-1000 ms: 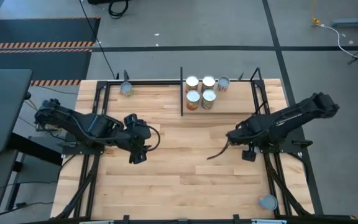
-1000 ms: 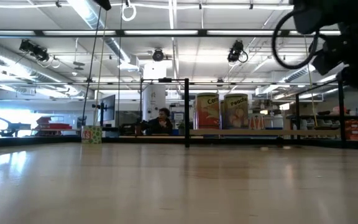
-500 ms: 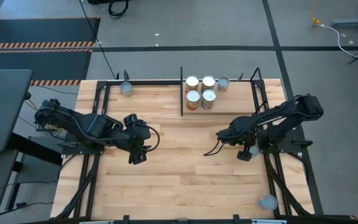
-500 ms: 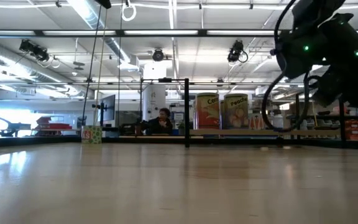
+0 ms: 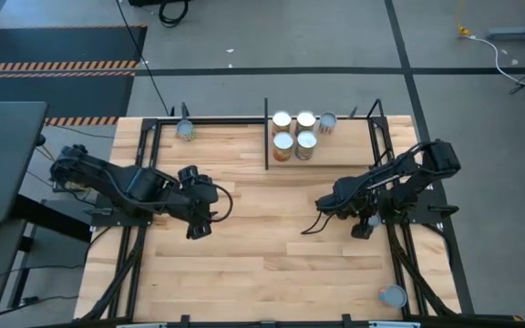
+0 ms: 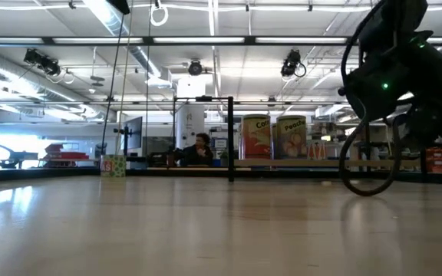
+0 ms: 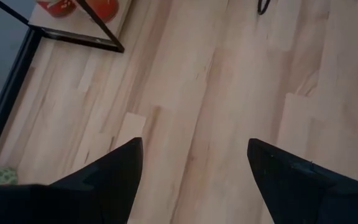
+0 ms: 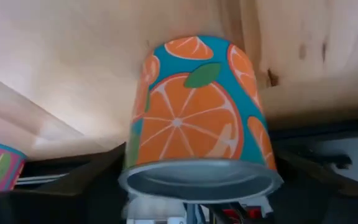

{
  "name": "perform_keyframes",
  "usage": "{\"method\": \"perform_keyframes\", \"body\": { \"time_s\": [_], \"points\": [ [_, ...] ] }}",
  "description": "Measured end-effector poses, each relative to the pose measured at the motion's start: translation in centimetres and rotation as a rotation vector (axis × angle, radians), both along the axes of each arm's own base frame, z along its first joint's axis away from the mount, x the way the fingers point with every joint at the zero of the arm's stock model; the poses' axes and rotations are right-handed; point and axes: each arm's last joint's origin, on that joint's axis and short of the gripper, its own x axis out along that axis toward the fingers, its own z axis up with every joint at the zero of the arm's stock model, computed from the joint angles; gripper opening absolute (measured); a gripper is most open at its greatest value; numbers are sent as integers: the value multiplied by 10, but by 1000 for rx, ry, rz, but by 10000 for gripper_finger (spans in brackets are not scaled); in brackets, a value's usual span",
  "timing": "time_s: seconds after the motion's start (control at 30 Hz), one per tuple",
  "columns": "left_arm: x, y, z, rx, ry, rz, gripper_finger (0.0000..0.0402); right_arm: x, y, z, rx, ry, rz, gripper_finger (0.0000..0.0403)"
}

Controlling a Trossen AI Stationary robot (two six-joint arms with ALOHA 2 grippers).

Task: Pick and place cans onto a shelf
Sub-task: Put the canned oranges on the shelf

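I am looking at a can [image 8: 199, 118] with orange slices printed on a teal label, and it is sitting right between the dark fingers of the right gripper [image 8: 197, 177] in the right wrist view, its silver rim facing the camera. The fingers are closing in on both sides of it, so I am reading that gripper as not yet clamped on the can. From above, the right gripper [image 5: 324, 202] is hanging over the right half of the wooden tabletop [image 5: 262, 255], in front of the shelf [image 5: 335, 150], with a loose black cable [image 5: 313, 225] trailing beside it.

The shelf is standing at the far edge of the table, a light board inside thin black posts. Five cans [image 5: 295, 135] are clustered on its left part (two in front, three behind, all close together). Another can [image 5: 186, 130] is standing alone at the far left of the table edge, and one more can [image 5: 392, 295] is resting well apart at the near right corner.

The left gripper [image 5: 196, 225] is waiting over the left middle of the table. In its wrist view its two fingers [image 7: 114, 171] are spread wide with only bare wood between them.

In the low view a person [image 6: 199, 147] is sitting far behind the table.
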Motion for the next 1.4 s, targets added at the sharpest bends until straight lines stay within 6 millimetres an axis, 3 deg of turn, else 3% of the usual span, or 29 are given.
{"method": "perform_keyframes", "body": {
  "time_s": [0.1, 0.3, 0.43, 0.67, 0.87, 1.1, 1.4],
  "points": [
    [-1, 2, 1, 4, 5, 5, 293, 4, -2, 15, -20, -2, 18, 286],
    [-13, 10, 8, 43, -22, 78, 293, 33, -18, 83, -179, -201, 251, 285],
    [-25, 13, 18, 103, -110, 140, 288, 46, -39, 109, -272, -342, 455, 285],
    [-44, 19, 25, 101, -120, 168, 277, 50, -104, 95, -367, -193, 615, 285],
    [-47, 20, 26, 98, -123, 187, 265, 50, -142, 89, -376, -251, 616, 284],
    [-46, 22, 26, 77, -140, 221, 259, 46, -165, 83, -381, -274, 593, 297],
    [-46, 21, 26, 47, -156, 257, 258, 49, -170, 78, -393, -328, 591, 310]
  ]
}}
